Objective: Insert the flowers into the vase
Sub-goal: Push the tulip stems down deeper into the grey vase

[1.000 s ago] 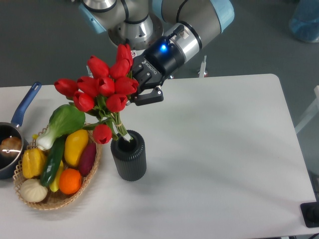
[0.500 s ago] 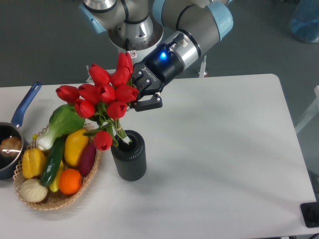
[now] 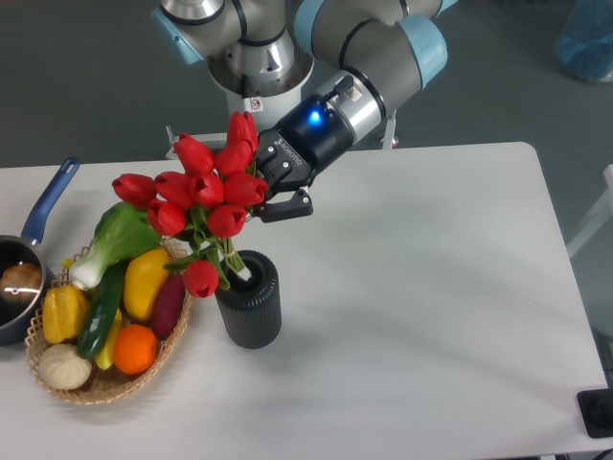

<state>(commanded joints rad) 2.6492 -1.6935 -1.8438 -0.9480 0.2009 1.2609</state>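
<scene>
The flowers (image 3: 203,192), a tied bunch of red tulips with green stems, lean to the left with their stem ends down inside the mouth of the vase (image 3: 249,300). The vase is a short dark ribbed cylinder standing on the white table. My gripper (image 3: 257,187) sits behind the blooms at their upper right. One black finger (image 3: 284,206) shows clearly; the other is hidden by the tulips. I cannot see whether the fingers still pinch the bunch.
A wicker basket (image 3: 105,383) with fruit and a green leafy vegetable (image 3: 120,240) stands just left of the vase. A blue-handled pot (image 3: 24,278) sits at the left table edge. The table's right side (image 3: 431,287) is bare white surface.
The gripper and the bunch shifted slightly down, and the stems sit a little deeper in the vase. The vase and basket did not move.
</scene>
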